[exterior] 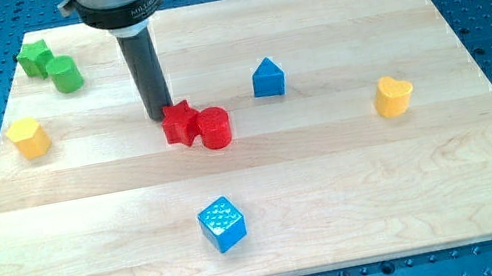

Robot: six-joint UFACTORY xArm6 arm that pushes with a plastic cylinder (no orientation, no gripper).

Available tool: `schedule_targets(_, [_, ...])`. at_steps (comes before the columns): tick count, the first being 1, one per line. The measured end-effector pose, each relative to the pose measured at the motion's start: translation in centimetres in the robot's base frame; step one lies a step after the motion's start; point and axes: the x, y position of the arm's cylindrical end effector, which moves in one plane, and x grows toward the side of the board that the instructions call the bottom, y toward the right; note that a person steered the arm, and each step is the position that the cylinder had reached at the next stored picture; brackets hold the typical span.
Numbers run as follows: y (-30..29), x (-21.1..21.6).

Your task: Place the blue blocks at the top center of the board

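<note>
Red star block [179, 122] touches my tip [161, 116]; no pincer shows, state unknown.

Bright, even overhead light is flooding the pale wooden board [337, 193], leaving only short, soft shadows beside the blocks. The picture is staying sharp throughout, with faint glare showing on the metallic blue cube [222, 224].
</note>
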Motion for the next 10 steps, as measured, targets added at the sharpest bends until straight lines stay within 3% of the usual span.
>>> schedule_targets(1, [-4.3, 0.0])
schedule_targets(3, [-3.0, 17.2])
schedule_targets(4, [1.0, 21.1])
schedule_targets(5, [6.6, 18.8])
schedule_targets(7, [9.2, 8.8])
schedule_targets(10, [15.8, 7.2])
